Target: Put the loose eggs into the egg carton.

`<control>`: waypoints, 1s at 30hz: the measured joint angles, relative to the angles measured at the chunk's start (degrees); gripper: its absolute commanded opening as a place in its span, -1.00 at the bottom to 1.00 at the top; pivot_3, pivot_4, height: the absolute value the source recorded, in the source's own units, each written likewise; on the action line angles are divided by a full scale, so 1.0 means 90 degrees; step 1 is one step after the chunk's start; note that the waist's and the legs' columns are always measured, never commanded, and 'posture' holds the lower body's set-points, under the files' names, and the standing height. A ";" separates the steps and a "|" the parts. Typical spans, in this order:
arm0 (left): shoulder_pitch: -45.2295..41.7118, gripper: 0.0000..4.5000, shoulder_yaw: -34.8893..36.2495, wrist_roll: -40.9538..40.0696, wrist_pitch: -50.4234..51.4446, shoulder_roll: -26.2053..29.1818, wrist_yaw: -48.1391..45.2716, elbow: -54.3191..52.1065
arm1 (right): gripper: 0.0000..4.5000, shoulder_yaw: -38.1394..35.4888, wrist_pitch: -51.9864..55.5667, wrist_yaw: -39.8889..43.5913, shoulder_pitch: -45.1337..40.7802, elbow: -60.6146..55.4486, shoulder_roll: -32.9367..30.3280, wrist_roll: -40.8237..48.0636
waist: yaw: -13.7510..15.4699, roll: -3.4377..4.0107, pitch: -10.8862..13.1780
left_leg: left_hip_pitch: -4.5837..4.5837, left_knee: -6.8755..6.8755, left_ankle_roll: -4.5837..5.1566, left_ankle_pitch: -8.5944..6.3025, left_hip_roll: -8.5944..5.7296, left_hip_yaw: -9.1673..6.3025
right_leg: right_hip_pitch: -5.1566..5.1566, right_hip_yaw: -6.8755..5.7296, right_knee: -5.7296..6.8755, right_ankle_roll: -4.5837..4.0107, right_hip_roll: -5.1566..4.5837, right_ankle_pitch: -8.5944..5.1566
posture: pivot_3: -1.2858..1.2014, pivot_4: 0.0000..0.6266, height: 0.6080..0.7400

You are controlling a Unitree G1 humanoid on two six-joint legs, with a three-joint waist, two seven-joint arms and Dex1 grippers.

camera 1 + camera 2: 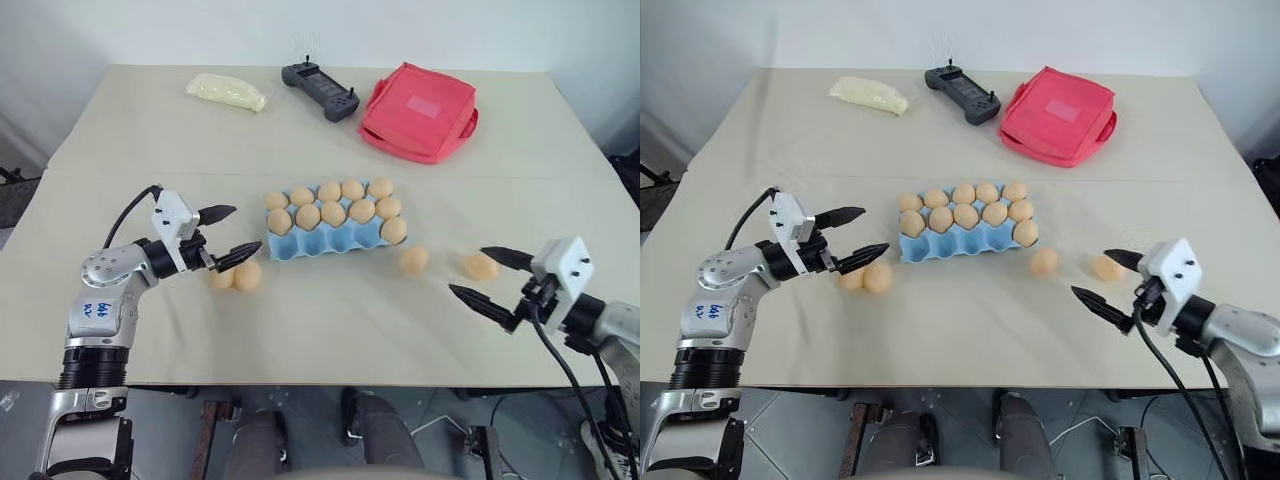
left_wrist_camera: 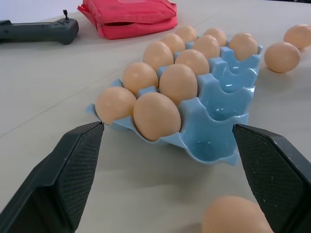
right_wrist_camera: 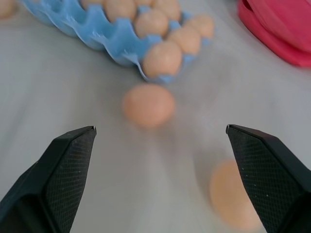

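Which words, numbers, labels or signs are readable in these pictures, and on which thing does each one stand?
Blue handwriting on the left arm's grey casing: too small to read.
Pale patch on the red pouch: no text can be made out.
Eggs, egg carton, black controller: no readable markings.

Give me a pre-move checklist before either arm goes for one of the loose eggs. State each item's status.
1. Left end effector open and holding nothing: ok.
2. Right end effector open and holding nothing: ok.
3. Free cups in the egg carton: ok, four in the near row.
4. Loose eggs in the open on the table: ok, two by the left end effector, two right of the carton.
5. Eggs already in the carton seated: ok, eleven in cups.
6. Left pair apart enough to pick one alone: not ok, they sit side by side.
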 measured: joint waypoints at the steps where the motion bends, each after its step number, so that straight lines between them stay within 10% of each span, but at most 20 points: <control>1: -0.0001 1.00 -0.0001 -0.0015 0.0015 0.0010 -0.0051 -0.0004 | 1.00 -0.0145 0.0065 -0.0016 0.0201 -0.0062 0.0000 0.0013 | 0.0002 0.0000 0.0000 | 0.0000 0.0001 0.0000 0.0000 0.0000 0.0000 | 0.0001 0.0000 -0.0001 0.0000 0.0000 0.0000 | 0.03 -0.52 1.00; 9: -0.0003 1.00 -0.0016 -0.0335 0.0133 0.0025 -0.0669 -0.0024 | 1.00 -0.0799 0.0500 -0.0317 0.0746 -0.0177 -0.0004 0.0007 | -0.0064 -0.0001 0.0000 | 0.0014 0.0005 0.0003 0.0003 -0.0002 -0.0001 | 0.0009 0.0018 -0.0015 -0.0016 0.0009 0.0005 | 0.03 -0.52 1.00; 30: 0.0950 1.00 0.0156 -0.0581 0.0662 0.0300 -0.0685 -0.1136 | 1.00 0.1231 0.0539 -0.1285 -0.2418 0.2658 0.0720 -0.0771 | -0.0039 0.0001 0.0002 | 0.0004 -0.0005 0.0002 0.0013 0.0000 -0.0012 | -0.0005 0.0014 -0.0011 -0.0028 0.0016 0.0018 | 0.03 -0.52 1.00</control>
